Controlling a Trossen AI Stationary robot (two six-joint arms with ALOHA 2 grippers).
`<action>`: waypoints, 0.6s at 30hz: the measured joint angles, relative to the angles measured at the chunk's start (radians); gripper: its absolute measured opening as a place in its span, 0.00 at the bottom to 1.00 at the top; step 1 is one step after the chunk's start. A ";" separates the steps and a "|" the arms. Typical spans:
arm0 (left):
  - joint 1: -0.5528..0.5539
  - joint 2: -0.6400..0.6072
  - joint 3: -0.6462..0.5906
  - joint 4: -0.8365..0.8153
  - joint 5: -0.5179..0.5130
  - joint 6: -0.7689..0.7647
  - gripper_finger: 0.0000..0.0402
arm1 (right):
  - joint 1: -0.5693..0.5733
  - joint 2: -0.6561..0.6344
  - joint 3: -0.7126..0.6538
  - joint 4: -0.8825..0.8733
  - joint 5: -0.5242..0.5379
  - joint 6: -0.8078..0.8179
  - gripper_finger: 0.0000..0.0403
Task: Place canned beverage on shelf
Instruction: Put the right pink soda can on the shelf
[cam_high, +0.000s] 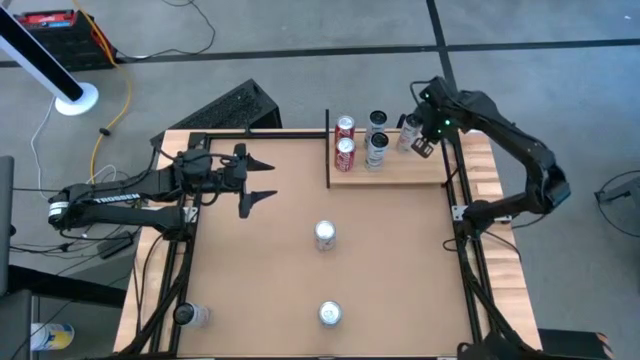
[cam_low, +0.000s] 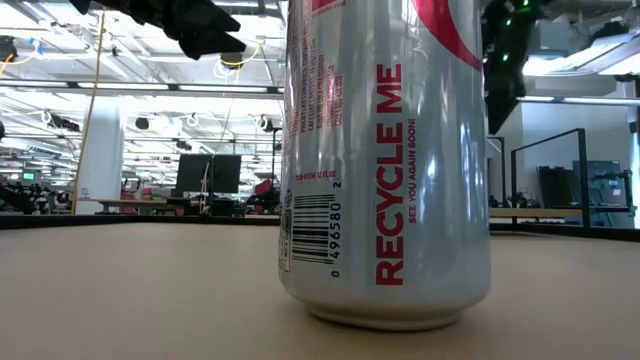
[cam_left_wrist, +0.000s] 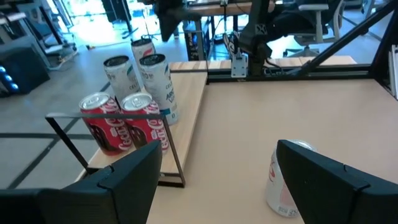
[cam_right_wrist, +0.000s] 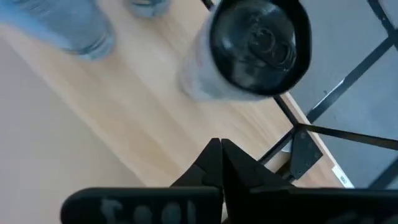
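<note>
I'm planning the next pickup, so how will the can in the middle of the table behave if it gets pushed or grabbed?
The middle can stands upright, tall and narrow, so a high push would probably tip it, and then it would roll. Its smooth metal wall looks slippery and likely dents under a hard squeeze.

The left gripper (cam_high: 258, 181) hovers with fingers spread wide, while the right gripper (cam_high: 421, 145) has fingers closed together.
</note>
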 joint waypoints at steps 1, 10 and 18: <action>0.000 0.000 0.000 0.002 0.000 0.000 0.75 | -0.002 0.013 -0.004 0.011 0.000 0.003 0.05; 0.000 0.000 0.000 -0.040 0.008 -0.035 0.75 | -0.087 0.099 -0.008 0.105 -0.013 0.007 0.04; 0.000 0.000 0.000 -0.040 -0.001 -0.034 0.75 | -0.135 0.106 -0.008 0.214 -0.109 -0.028 0.04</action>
